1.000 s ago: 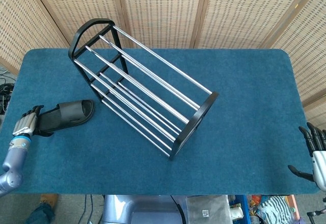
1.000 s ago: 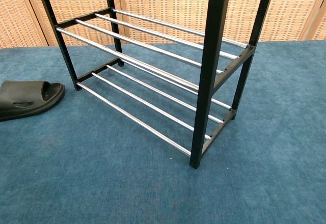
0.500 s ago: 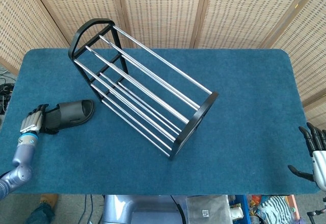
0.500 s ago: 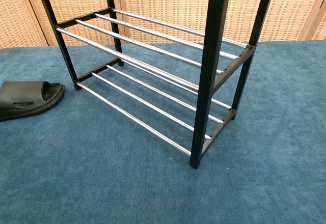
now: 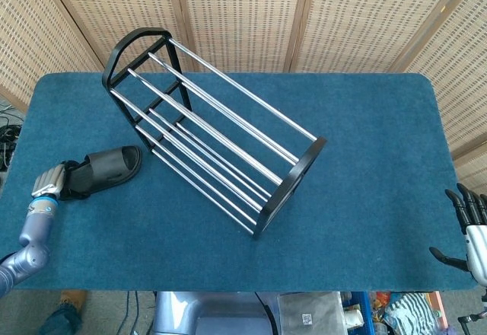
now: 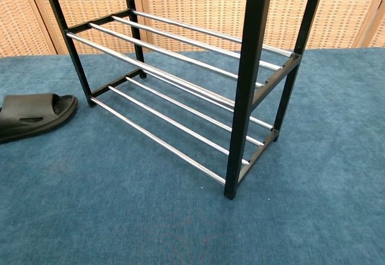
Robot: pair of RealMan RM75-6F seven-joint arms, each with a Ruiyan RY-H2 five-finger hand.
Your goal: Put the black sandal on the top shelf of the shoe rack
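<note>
Left hand (image 5: pixel 50 180) closes its fingers on the heel of the sandal (image 5: pixel 103 169) at the counter's left edge, right hand (image 5: pixel 470 232) idle, fingers apart; next, lift it to the rack (image 5: pixel 213 133)'s top shelf.

A bench covered in blue carpet-like fabric (image 5: pixel 365 160) fills the scene. Behind its far edge stand woven wicker screen panels in tan wooden frames (image 5: pixel 243 15). Below its near edge, some clutter shows on the floor.

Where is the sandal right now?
In the head view the sandal lies on the table's left side, just left of the shoe rack, its heel end at the left robot hand.
</note>
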